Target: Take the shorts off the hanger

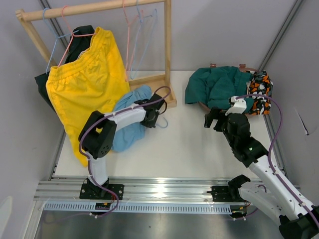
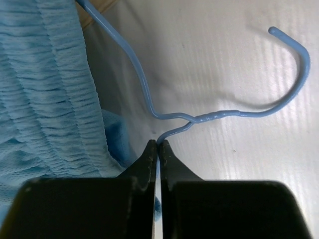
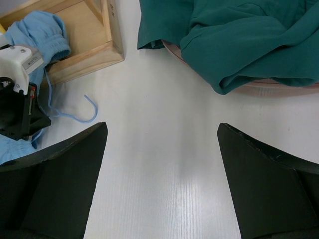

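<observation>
The light blue shorts (image 1: 130, 119) lie crumpled on the table by the rack's base, still on a thin blue hanger (image 2: 219, 115). My left gripper (image 1: 152, 112) is shut on the hanger's wire just below the twisted neck (image 2: 158, 144), with the shorts (image 2: 45, 99) to its left. The hook (image 2: 294, 55) lies on the table. The yellow shorts (image 1: 89, 79) hang on a pink hanger on the rack, with the black shorts (image 1: 79, 40) behind them. The teal shorts (image 1: 219, 87) and the patterned shorts (image 1: 260, 89) lie in a basket. My right gripper (image 1: 212, 119) is open and empty (image 3: 162, 127) above bare table.
The wooden rack (image 1: 167, 45) stands at the back left, and its base frame (image 3: 94, 40) is beside the blue shorts. Empty pink and blue hangers (image 1: 134, 30) hang on its rail. The basket's rim (image 3: 279, 87) shows under the teal shorts (image 3: 239, 40) at the back right.
</observation>
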You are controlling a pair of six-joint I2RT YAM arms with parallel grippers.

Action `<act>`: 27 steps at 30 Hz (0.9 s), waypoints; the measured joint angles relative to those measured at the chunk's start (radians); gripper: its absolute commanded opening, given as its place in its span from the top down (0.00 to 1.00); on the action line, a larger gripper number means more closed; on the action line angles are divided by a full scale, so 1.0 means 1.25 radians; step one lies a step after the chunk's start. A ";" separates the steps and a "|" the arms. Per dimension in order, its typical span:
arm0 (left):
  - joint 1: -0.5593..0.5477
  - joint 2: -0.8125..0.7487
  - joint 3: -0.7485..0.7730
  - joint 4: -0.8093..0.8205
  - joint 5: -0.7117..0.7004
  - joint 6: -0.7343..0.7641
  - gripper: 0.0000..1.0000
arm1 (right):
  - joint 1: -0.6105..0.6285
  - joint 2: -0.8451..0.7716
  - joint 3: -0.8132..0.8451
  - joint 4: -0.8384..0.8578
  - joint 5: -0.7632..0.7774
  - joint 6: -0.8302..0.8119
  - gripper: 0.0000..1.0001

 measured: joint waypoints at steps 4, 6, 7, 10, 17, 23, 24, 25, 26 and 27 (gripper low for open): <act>-0.007 -0.038 0.042 -0.055 0.044 -0.011 1.00 | 0.000 -0.001 0.000 -0.001 -0.004 0.002 0.01; -0.021 -0.067 0.102 -0.092 0.065 -0.019 1.00 | 0.000 -0.005 0.001 -0.003 -0.018 0.002 0.01; -0.031 -0.082 0.144 -0.117 0.079 -0.023 1.00 | 0.000 -0.008 0.002 -0.003 -0.030 0.002 0.01; -0.055 -0.140 0.263 -0.146 0.125 -0.040 1.00 | 0.018 -0.033 0.011 0.003 -0.094 -0.008 0.01; -0.066 -0.173 0.664 -0.266 0.193 -0.063 1.00 | 0.185 -0.050 0.117 0.042 -0.251 -0.026 0.01; -0.061 -0.138 0.832 -0.279 0.235 -0.096 1.00 | 0.466 0.029 0.221 0.107 -0.158 -0.074 0.01; -0.061 -0.133 0.832 -0.281 0.241 -0.101 1.00 | 0.506 0.053 0.234 0.124 -0.132 -0.084 0.01; -0.060 -0.126 0.830 -0.280 0.252 -0.109 1.00 | 0.537 0.080 0.245 0.141 -0.107 -0.096 0.01; -0.060 -0.118 0.826 -0.280 0.258 -0.117 1.00 | 0.559 0.110 0.253 0.160 -0.079 -0.105 0.01; -0.060 -0.111 0.820 -0.280 0.265 -0.124 1.00 | 0.574 0.143 0.261 0.178 -0.048 -0.111 0.01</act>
